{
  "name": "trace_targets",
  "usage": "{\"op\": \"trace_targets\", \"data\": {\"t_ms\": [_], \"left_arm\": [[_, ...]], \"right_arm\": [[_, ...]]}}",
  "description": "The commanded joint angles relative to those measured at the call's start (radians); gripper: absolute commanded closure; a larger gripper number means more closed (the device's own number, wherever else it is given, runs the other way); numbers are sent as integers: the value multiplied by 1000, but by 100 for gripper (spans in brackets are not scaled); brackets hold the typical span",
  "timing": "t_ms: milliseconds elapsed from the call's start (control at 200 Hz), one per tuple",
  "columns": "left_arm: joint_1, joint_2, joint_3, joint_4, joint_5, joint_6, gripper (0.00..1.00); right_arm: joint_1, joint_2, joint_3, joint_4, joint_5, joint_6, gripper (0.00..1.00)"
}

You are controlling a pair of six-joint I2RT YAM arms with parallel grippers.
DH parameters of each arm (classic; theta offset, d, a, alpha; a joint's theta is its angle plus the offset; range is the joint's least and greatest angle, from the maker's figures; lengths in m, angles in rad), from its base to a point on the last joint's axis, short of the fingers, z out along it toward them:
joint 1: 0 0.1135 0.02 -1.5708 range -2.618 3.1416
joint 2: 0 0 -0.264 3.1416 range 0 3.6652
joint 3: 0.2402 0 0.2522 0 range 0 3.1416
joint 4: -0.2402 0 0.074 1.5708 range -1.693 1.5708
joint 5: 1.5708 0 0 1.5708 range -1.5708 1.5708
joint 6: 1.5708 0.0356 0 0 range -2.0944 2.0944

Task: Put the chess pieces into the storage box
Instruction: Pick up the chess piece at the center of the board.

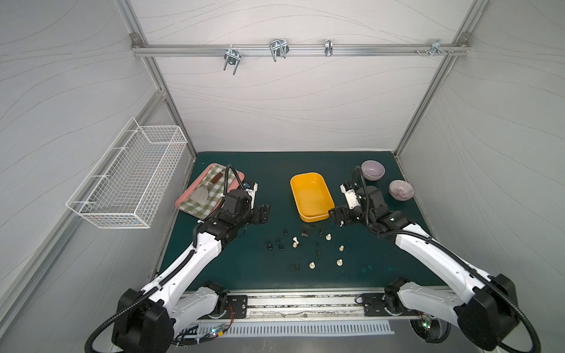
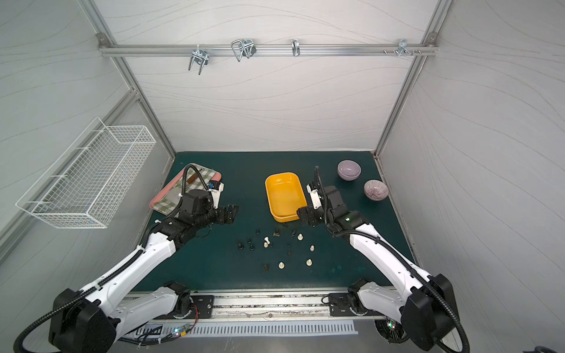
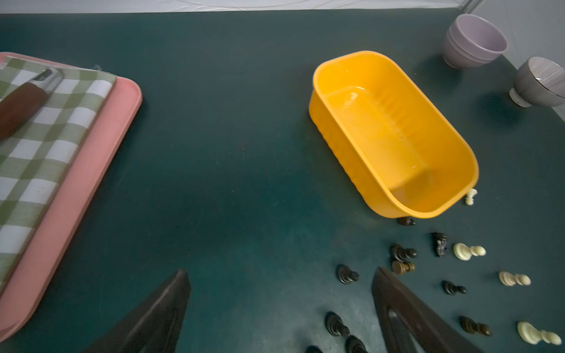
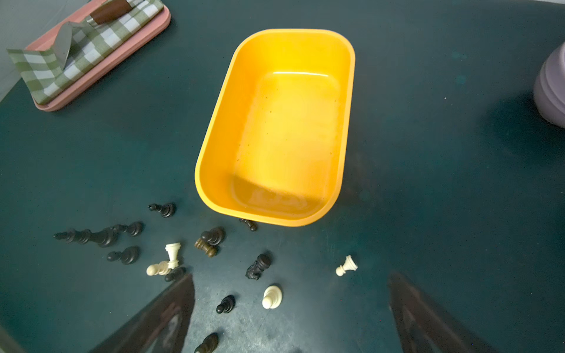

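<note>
Storage box [image 1: 312, 198] sits on the counter [image 1: 244, 275], right of centre and toward the back edge, long axis roughly front to back, slightly skewed. I see nothing in it: bare yellow floor in both wrist views.

Chess pieces [image 1: 328, 236] are all out on the counter, scattered between the box's near end and the front edge. The dark ones bunch more to the left, the cream ones more to the right and front. Some are upright, some toppled; I can't sort every one. One dark piece [image 4: 249, 224] lies right against the box's near wall. The dark knight [image 4: 258, 266] is on its side.

Left gripper [image 1: 265, 214]: released, fingers wide, nothing between them. It hangs over bare counter between the pink tray [image 3: 85, 183] and the box, just behind the leftmost dark pieces.

Right gripper [image 1: 335, 217]: also released, fingers spread, empty. It sits by the box's near right corner, above the counter.

The tray is at the back left and carries a green checked cloth [image 3: 36, 137] with a brown-handled spatula [image 1: 200, 195] on it. A lilac bowl [image 1: 373, 170] and a striped bowl [image 1: 401, 190] stand near the back right corner, close together but apart. A white wire basket [image 1: 128, 183] hangs on the left wall.
</note>
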Motion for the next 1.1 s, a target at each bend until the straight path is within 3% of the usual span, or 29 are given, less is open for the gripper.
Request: {"op": "trace_targets", "data": {"t_ms": [0, 125, 315, 540, 1095], "left_arm": [[-48, -38, 28, 2, 13, 8, 7], [-89, -56, 21, 8, -16, -1, 7], [-120, -41, 57, -104, -53, 88, 7], [-155, -87, 15, -96, -23, 35, 7], [-284, -38, 4, -110, -81, -61, 7]], "right_arm": [[58, -22, -1, -33, 16, 29, 1], [116, -21, 1, -55, 34, 27, 1], [159, -15, -37, -30, 6, 34, 1], [283, 22, -39, -17, 77, 8, 1], [320, 32, -51, 16, 82, 54, 2]]}}
